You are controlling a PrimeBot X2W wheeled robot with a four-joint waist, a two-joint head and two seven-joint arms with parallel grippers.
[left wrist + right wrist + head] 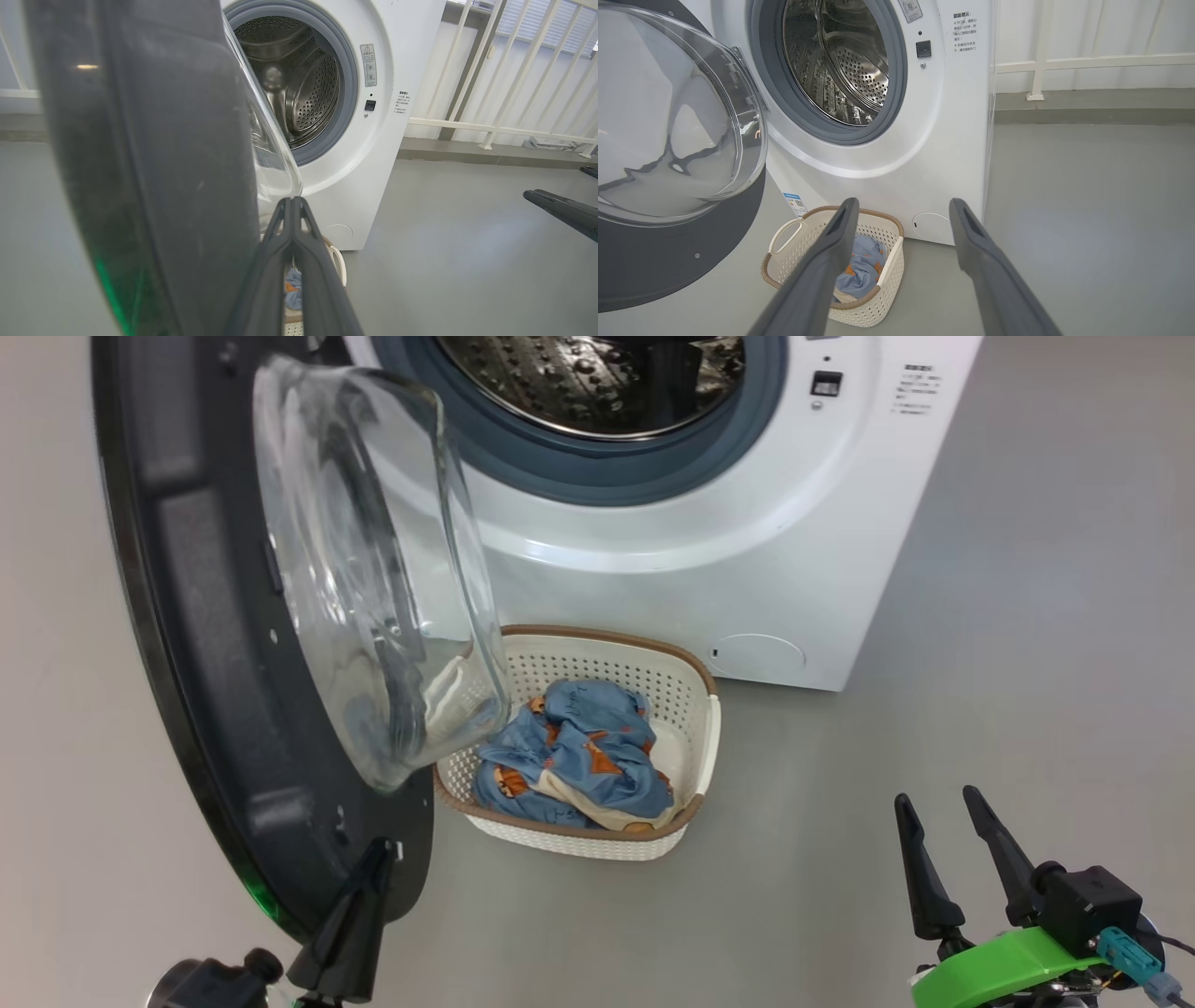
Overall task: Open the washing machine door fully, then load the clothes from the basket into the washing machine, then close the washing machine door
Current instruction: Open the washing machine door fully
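Note:
The washing machine (747,551) (934,154) stands ahead with its steel drum (597,378) (299,88) uncovered. Its black round door (224,691) (154,154) (668,261) is swung out to the left, glass bowl (373,579) (672,126) bulging toward the basket. The cream basket (686,681) (784,266) sits on the floor before the machine, holding light-blue clothes (574,761) (861,270). My left gripper (378,859) (293,201) is shut, its tips at the door's lower edge. To the lower right my right gripper (934,798) (903,207) stands open and empty, apart from the basket.
Grey floor (1027,663) spreads wide to the right of the machine. A white railing (504,70) and a low ledge run behind, at the right.

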